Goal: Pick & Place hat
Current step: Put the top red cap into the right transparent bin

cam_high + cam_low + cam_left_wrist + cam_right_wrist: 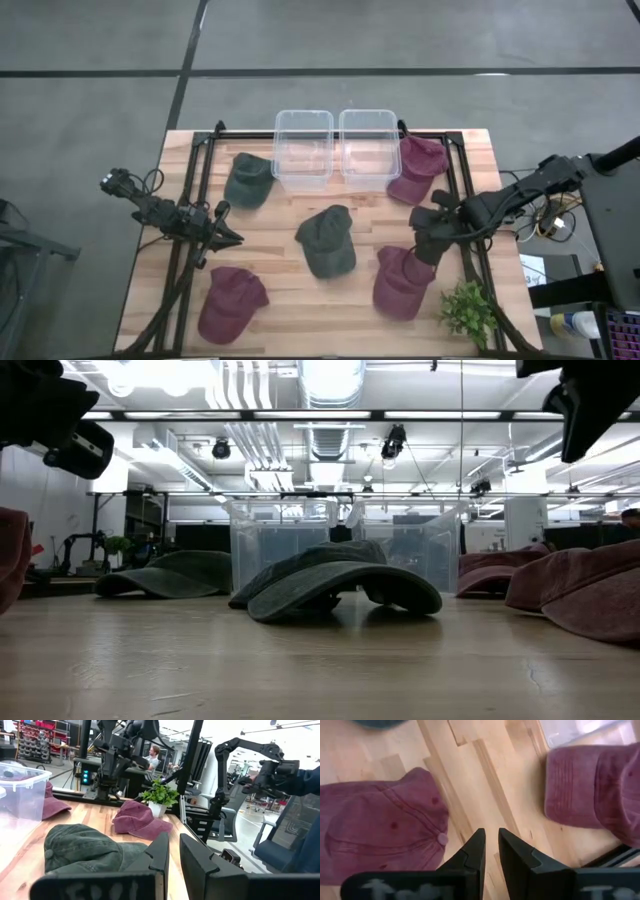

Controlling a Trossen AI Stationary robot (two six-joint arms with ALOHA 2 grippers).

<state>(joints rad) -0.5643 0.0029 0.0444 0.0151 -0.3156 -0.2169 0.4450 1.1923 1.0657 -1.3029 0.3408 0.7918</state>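
Five hats lie on the wooden table. Two are dark green: one at the far left [250, 178], one in the middle [327, 241]. Three are maroon: one at the far right [418, 166], one at the near right [402, 283], one at the near left [231, 302]. My right gripper [428, 243] hangs above the table, pointing steeply down. Its fingers [490, 841] are shut over bare wood between the near-right maroon hat [385, 832] and the far-right one [592, 787]. My left gripper [235, 237] waits shut and level at the table's left, pointing toward the middle green hat [82, 850].
Two clear plastic bins [304, 147] [368, 145] stand side by side at the far edge. A small potted plant [467, 309] sits at the near right corner. A black frame rail [452, 170] runs along the table's right side. A person [155, 755] sits beyond the table.
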